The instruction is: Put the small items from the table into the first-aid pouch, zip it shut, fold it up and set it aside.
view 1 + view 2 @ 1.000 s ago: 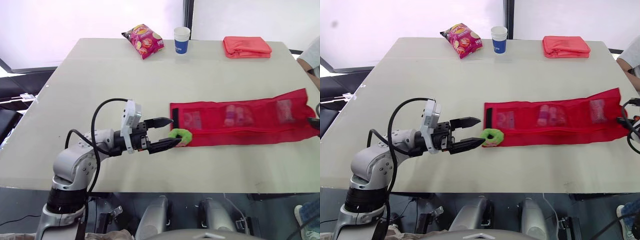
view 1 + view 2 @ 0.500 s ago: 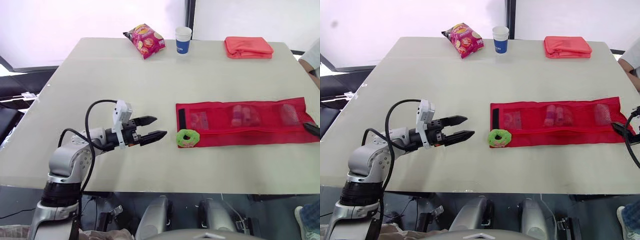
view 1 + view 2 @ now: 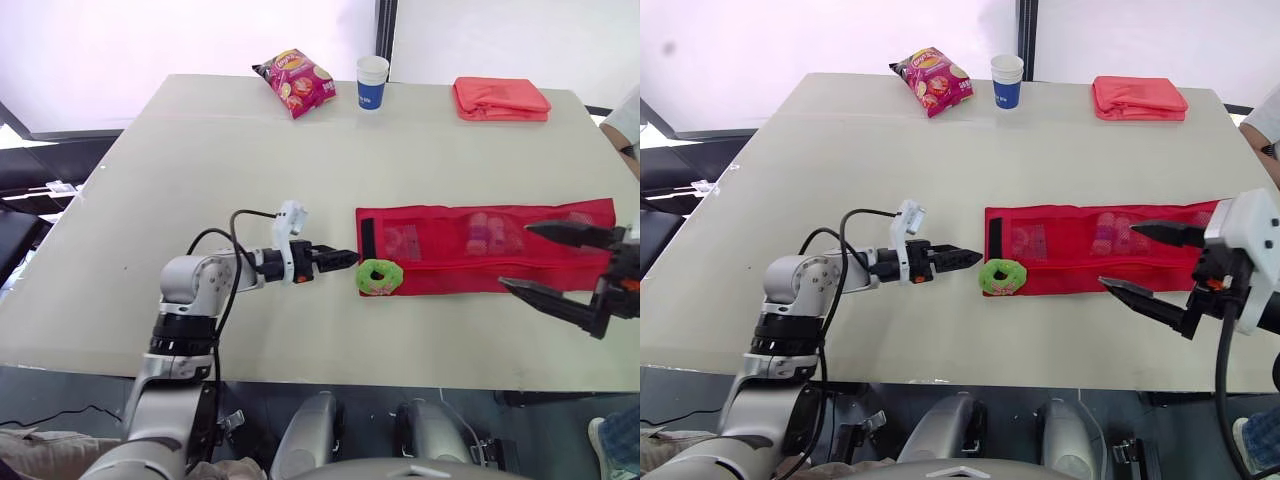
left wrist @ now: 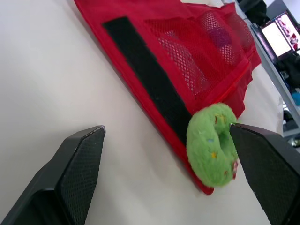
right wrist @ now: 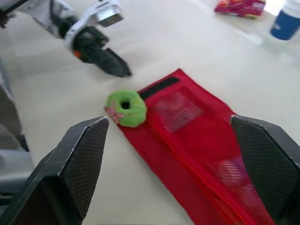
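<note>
The red mesh pouch lies flat and unfolded on the table, with small items showing through its pockets. A green ring-shaped toy rests on the pouch's near left corner. My left gripper points at the ring from the left, just short of it. In the left wrist view its fingers stand wide apart, with the ring close to one tip. My right gripper hovers open over the right part of the pouch, holding nothing.
At the table's far edge lie a chip bag, a blue and white paper cup and a folded red cloth. A person's arm shows at the right edge.
My left gripper backed off the green ring, then came close to it again, turned on its side. My right gripper came in from the right over the pouch and now stands open.
</note>
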You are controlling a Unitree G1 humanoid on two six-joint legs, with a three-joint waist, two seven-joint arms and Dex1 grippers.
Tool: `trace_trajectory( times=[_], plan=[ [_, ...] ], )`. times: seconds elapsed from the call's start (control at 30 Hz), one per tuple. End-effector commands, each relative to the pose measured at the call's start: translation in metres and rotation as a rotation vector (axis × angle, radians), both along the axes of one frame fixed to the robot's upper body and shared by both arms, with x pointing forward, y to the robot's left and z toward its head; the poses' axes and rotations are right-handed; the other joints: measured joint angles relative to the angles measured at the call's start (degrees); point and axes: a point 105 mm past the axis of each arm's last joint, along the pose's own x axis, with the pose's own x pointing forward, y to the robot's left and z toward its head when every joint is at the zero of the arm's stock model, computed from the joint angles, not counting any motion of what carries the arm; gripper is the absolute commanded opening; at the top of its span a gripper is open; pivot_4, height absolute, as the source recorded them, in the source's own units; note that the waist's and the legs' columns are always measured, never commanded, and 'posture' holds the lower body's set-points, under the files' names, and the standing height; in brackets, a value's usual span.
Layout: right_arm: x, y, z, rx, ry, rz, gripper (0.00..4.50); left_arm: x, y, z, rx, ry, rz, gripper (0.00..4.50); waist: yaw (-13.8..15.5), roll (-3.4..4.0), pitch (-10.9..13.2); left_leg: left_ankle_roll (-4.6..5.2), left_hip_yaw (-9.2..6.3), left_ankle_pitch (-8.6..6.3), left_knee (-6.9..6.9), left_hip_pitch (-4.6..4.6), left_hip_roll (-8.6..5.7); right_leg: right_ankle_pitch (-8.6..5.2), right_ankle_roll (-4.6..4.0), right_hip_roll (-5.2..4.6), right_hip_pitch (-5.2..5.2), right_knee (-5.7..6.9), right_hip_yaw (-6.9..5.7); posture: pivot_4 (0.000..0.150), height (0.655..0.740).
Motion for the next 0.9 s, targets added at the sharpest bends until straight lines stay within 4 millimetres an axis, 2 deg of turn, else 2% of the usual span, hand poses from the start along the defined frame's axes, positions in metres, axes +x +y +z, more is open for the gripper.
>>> trace_trajectory(
  times=[0.03,0.17,0.4,0.57,0.63,0.77,0.9],
  plan=[
    [-0.004,0.010,0.001,-0.010,-0.044,0.021,4.42,-0.004,-0.017,-0.005,-0.064,0.127,0.004,4.50,0.0,-0.01,0.0,0.00,-0.01,0.00,0.00,0.01,0.00,0.00,0.00,0.00,0.01,0.00,0.00,0.150,0.7395],
    [-0.004,0.013,0.003,0.001,-0.046,0.024,4.42,-0.002,-0.031,0.000,-0.144,0.200,0.036,4.50,0.0,-0.02,0.0,-0.01,-0.01,0.00,0.01,0.01,0.00,0.00,0.00,-0.02,0.01,0.00,0.00,0.150,0.7395],
    [-0.005,0.018,0.004,0.025,-0.037,0.040,4.42,0.002,-0.040,0.014,-0.255,0.272,0.059,4.50,0.0,-0.05,0.0,-0.01,0.00,0.01,0.00,0.01,-0.02,0.00,0.00,-0.02,0.01,-0.01,0.00,0.150,0.7395],
    [-0.004,0.021,0.004,0.026,-0.040,0.047,4.42,0.005,-0.030,0.005,-0.168,0.289,0.134,4.50,-0.3,-0.06,0.0,-0.02,0.00,0.01,0.00,0.01,-0.01,0.00,0.00,0.00,0.01,0.00,0.00,0.150,0.7395],
    [-0.004,0.022,0.004,0.025,-0.041,0.046,4.42,0.014,-0.028,0.006,-0.123,0.273,0.205,4.50,-0.3,-0.06,0.0,-0.03,-0.01,0.01,0.00,0.02,-0.01,0.00,0.00,-0.01,0.01,0.00,0.01,0.150,0.7395],
    [-0.002,0.024,0.002,0.026,-0.043,0.043,4.42,0.025,-0.034,0.015,-0.084,0.276,0.291,4.50,-0.1,-0.11,0.0,-0.04,0.00,0.01,0.01,0.03,0.00,0.00,0.00,-0.07,0.02,0.00,0.01,0.150,0.7395],
    [-0.001,0.026,0.003,0.031,-0.053,0.041,4.42,0.028,-0.043,0.022,-0.010,0.267,0.308,4.50,-0.1,-0.16,0.0,-0.05,0.00,0.01,0.00,0.02,-0.01,0.00,0.00,-0.07,0.01,0.00,0.01,0.150,0.7395]
  ],
)
